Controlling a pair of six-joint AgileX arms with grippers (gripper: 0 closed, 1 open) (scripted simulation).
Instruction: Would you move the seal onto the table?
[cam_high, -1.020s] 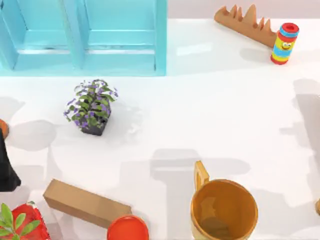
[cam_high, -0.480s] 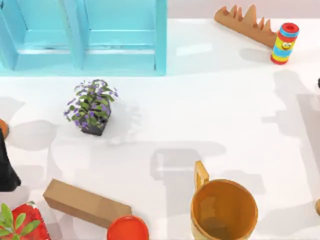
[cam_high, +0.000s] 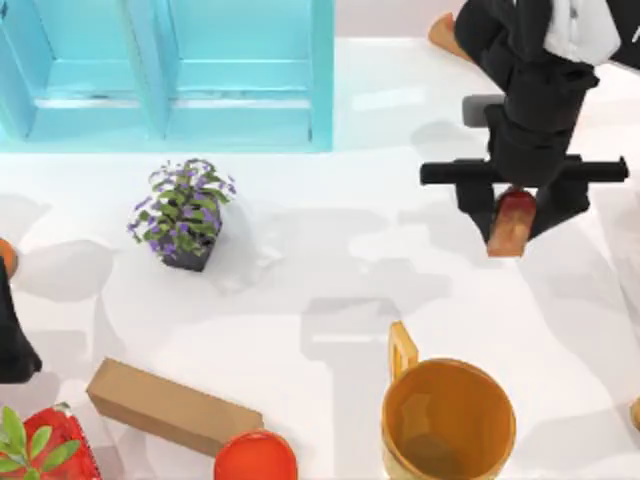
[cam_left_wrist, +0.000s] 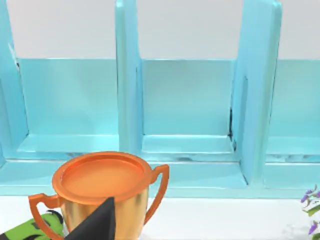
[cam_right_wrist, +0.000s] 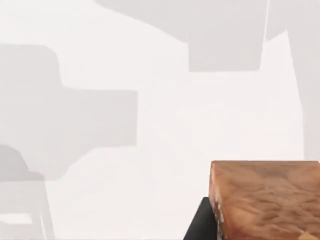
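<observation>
Pinching the seal (cam_high: 511, 222) by its dark red top, the right pincer (cam_high: 513, 205) hangs over the worktop's (cam_high: 330, 250) right side, well behind the orange mug (cam_high: 447, 420), so letting go early could tip that stubby thing over or bounce it mugward; left arm's parked far left

Cabinet (cam_left_wrist: 187, 100): light blue, open-fronted, spans the width; three compartments visible, split by upright dividers, all bare inside.
Rear wall: pale grey above the cabinet's back panels.
Trophy cup (cam_left_wrist: 102, 192): orange rim and two orange handles, gold body; stands upright in front of the cabinet's base ledge.
Dark wedge (cam_left_wrist: 97, 225): black, pointed, overlaps the cup's lower body.
Green object (cam_left_wrist: 37, 230): beside the cup's handle, identity unclear.
Plant (cam_left_wrist: 312, 212): purple and green sprigs at the edge.
Table (cam_left_wrist: 225, 220): white, in front of the cabinet.
</observation>
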